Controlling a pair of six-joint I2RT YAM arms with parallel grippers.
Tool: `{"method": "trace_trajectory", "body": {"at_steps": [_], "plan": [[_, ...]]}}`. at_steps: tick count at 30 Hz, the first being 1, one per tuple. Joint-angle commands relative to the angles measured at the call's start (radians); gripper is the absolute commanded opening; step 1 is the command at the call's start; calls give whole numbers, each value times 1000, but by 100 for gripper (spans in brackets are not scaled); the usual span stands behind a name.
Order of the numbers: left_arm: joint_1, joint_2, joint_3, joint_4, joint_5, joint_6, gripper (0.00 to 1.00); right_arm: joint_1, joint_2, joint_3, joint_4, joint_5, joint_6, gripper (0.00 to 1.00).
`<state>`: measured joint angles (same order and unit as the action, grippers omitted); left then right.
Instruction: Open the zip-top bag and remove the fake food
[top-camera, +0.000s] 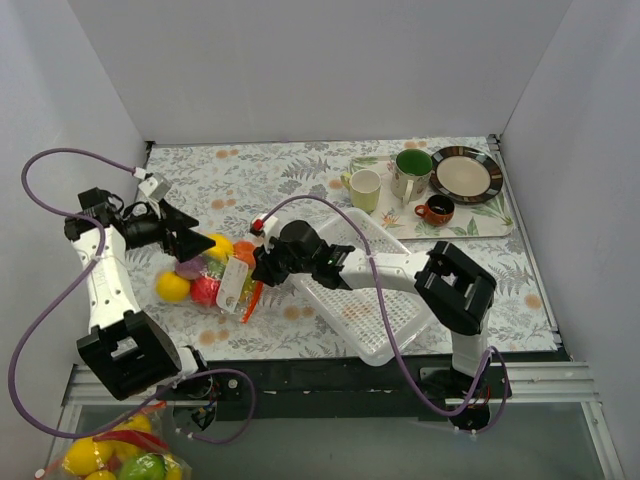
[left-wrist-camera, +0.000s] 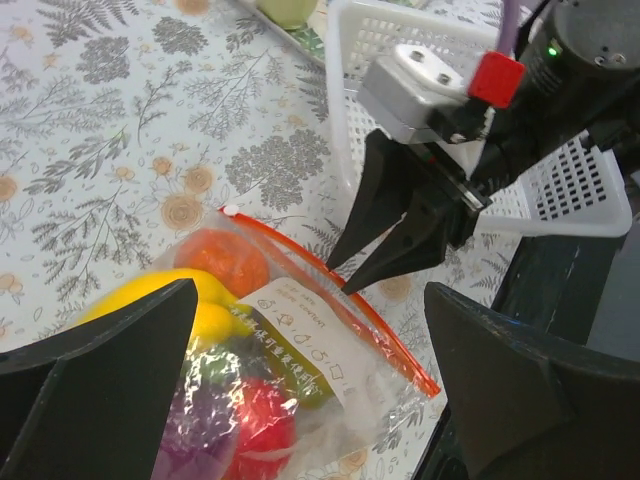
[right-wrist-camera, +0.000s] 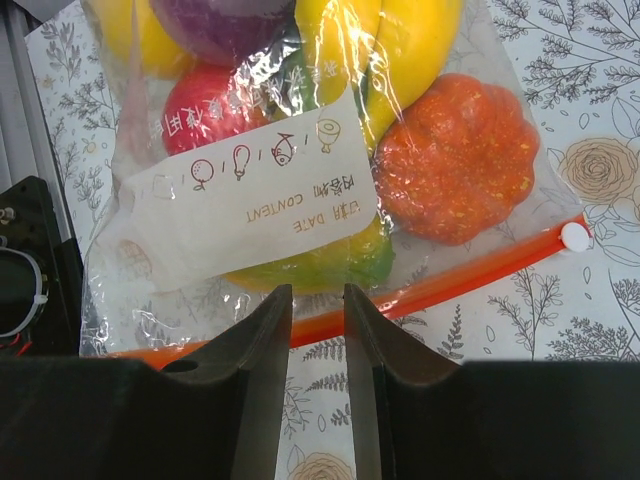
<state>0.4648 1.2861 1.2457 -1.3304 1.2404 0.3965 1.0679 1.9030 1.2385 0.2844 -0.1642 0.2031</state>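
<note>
The zip-top bag (top-camera: 222, 282) lies on the floral table, packed with fake food: an orange piece (right-wrist-camera: 455, 160), yellow pieces (left-wrist-camera: 200, 312), a red piece (left-wrist-camera: 262, 425), plus purple and green ones. Its red zip strip (right-wrist-camera: 480, 265) looks closed and faces the right arm. My left gripper (top-camera: 190, 243) is wide open and empty; in its wrist view (left-wrist-camera: 310, 300) the bag lies between its fingers. My right gripper (top-camera: 262, 268) has its fingers a narrow gap apart, tips right at the zip strip, which crosses that gap in the right wrist view (right-wrist-camera: 318, 292). It also shows in the left wrist view (left-wrist-camera: 345, 278).
A white perforated basket (top-camera: 385, 305) lies under the right arm, right of the bag. A tray (top-camera: 490, 225) at the back right holds cups (top-camera: 365, 188) and a plate (top-camera: 465, 173). A second fruit bag (top-camera: 110, 460) sits below the table's near edge.
</note>
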Motion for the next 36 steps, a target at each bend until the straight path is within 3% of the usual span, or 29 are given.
{"method": "trace_trajectory", "body": {"at_steps": [1,5,7,9,14,17,29,31,32,33,36], "plan": [[75,36,-5,144,-10,-193,98,4,-62,-57,13,11,4,35],[123,93,-148,331,-253,-189,95,17,-113,-149,27,31,5,35],[129,131,-184,371,-376,-232,94,24,-157,-200,64,37,12,35],[132,168,-195,363,-412,-226,93,40,-182,-260,81,51,12,35],[132,203,-198,316,-409,-202,83,60,-173,-278,79,66,4,38],[132,222,-218,338,-410,-200,68,61,-131,-246,67,72,1,39],[130,268,-227,309,-355,-143,54,61,53,-10,-19,91,-60,47],[129,282,-229,312,-371,-131,46,64,73,1,-31,78,-59,49],[129,288,-232,322,-377,-131,43,66,74,-5,-31,74,-57,51],[129,289,-236,329,-381,-131,35,69,71,-13,-31,75,-56,62],[129,295,-253,350,-386,-127,27,84,45,-63,-19,101,-41,95]]}}
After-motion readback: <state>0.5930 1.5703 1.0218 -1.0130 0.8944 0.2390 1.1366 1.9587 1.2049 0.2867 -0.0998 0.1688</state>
